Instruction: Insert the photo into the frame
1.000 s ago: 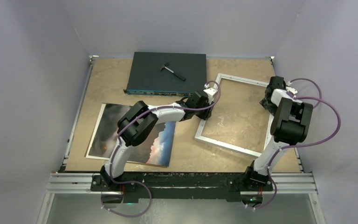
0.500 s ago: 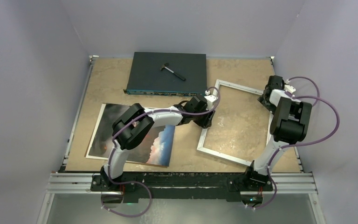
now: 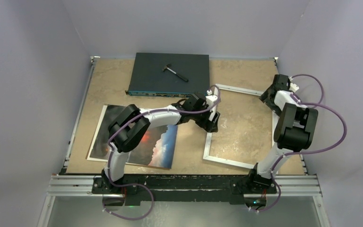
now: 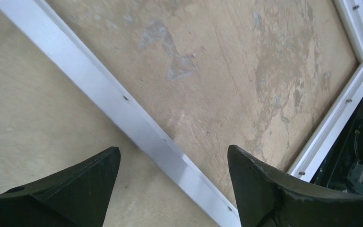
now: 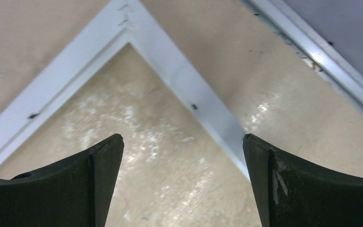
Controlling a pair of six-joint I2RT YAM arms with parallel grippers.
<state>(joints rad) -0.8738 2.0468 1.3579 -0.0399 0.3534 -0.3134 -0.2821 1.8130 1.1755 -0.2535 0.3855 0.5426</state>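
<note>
Tan, mottled table (image 3: 108, 80) is filling the booth, and we are seeing the frame (image 3: 229, 161) lying flat on it, bare tabletop showing through its opening. We are finding the photo (image 3: 159, 149) lying flat to the left of the frame, apart from it. Our left gripper (image 4: 172, 156) is hovering over the frame's left rail, fingers spread wide and holding nothing. Our right gripper (image 5: 182, 142) is hanging over the frame's far right corner, equally wide and empty. We are judging the insertion not yet begun: lifting the photo and seating it inside the frame are both remaining.
</note>
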